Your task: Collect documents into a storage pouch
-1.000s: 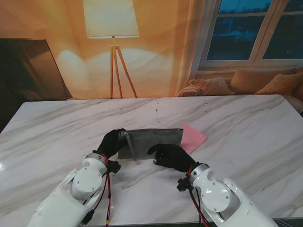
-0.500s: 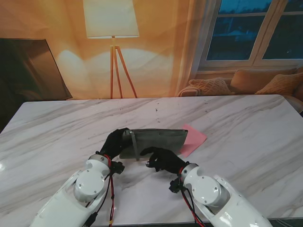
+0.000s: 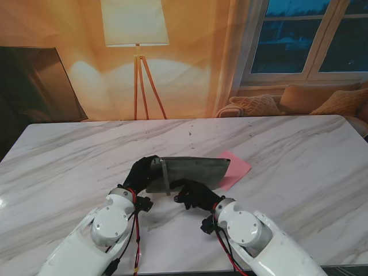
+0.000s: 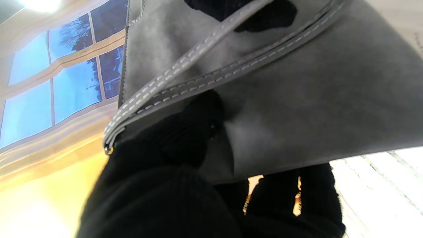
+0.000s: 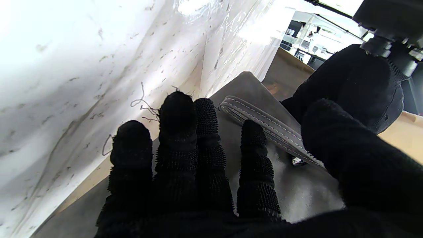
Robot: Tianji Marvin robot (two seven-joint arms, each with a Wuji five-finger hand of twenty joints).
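Grey pouch (image 3: 192,171) in left hand (image 3: 141,172), right hand (image 3: 194,194) beneath.

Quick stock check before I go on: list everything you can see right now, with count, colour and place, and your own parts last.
pouch: one, grey with a stitched strap, mid-table, tilted, left end raised
paper: one, pink, flat on the table, partly under the pouch's right end
table: one, white marble with grey veins
floor lamp: one, white shade on wooden tripod, beyond the table
sofa cushions: several, tan, far right under the window
dark panel: one, far left behind the table
left hand: black glove, gripping the pouch's left end
right hand: black glove, fingers part curled at the pouch's near edge
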